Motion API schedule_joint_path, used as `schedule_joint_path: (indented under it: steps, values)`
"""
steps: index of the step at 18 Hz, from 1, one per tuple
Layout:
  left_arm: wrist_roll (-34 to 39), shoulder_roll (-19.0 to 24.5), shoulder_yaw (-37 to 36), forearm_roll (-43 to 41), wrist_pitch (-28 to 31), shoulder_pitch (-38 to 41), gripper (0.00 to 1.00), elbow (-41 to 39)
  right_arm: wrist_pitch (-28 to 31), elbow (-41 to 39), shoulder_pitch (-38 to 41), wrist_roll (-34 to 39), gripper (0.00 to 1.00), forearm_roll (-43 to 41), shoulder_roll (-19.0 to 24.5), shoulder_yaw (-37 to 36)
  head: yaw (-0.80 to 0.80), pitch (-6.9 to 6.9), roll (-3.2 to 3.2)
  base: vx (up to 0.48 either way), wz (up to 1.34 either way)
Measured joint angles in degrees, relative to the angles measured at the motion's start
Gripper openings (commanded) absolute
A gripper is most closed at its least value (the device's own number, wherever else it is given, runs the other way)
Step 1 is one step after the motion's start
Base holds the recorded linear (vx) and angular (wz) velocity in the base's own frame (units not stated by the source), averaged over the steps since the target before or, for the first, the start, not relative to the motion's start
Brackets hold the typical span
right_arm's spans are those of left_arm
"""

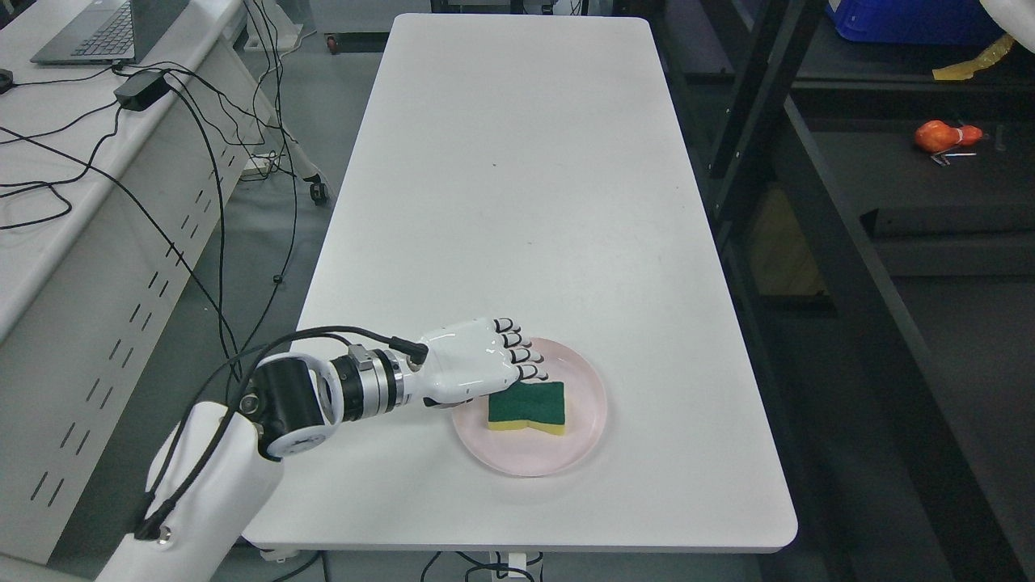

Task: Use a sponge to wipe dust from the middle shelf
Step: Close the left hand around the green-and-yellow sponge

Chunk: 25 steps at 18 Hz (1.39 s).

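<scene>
A green sponge with a yellow underside point(527, 408) lies flat on a pink plate point(586, 432) near the front of the white table point(517, 178). My left hand point(521, 356) comes in from the lower left and hovers over the plate's left rim, just behind and left of the sponge. Its fingers point(517, 340) are relaxed, bent slightly downward, and hold nothing. The palm's lower edge is close to the sponge's left end; I cannot tell whether they touch. The black shelf rack point(817, 210) stands to the right of the table. My right hand is out of view.
An orange object point(946, 136) lies on a dark shelf board of the rack, and a blue bin point(906, 20) sits higher up. A bench at the left carries a laptop point(105, 32), a power brick point(141, 89) and hanging cables point(202, 162).
</scene>
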Motion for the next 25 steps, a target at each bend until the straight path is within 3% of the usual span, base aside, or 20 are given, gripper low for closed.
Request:
schedule_joint_path:
  steps: [3,9,12,17,25]
  values:
    - [0.1,-0.87,-0.61,-0.61,0.09,0.11,0.72,1.1,0.0,0.0,-0.01,0.0,1.0,0.0,0.0,0.0,0.0,0.0,0.0,0.0,0.0]
    - [0.38,-2.12,-0.46,-0.27,0.43,0.97,0.34,2.53,0.0,0.0,0.0,0.0,1.0,0.0,0.0,0.0,0.0,0.0,0.0,0.0,0.0]
    - [-0.05,-2.76,0.78,1.6,0.53,1.82,0.28,2.99,0.0,0.0,0.0,0.0,1.0,0.0,0.0,0.0,0.0,0.0,0.0,0.0,0.0]
    - [-0.12,-3.66,4.67,5.06,-1.36,3.62,0.04,3.57,0.0,0.0,0.01,0.0,1.0,0.0,0.0,0.0,0.0,0.0,0.0,0.0,0.0]
    - [-0.06,-4.63,12.16,20.29,-2.35,6.65,0.01,4.11,0.0,0.0,0.01,0.0,1.0,0.0,0.0,0.0,0.0,0.0,0.0,0.0,0.0]
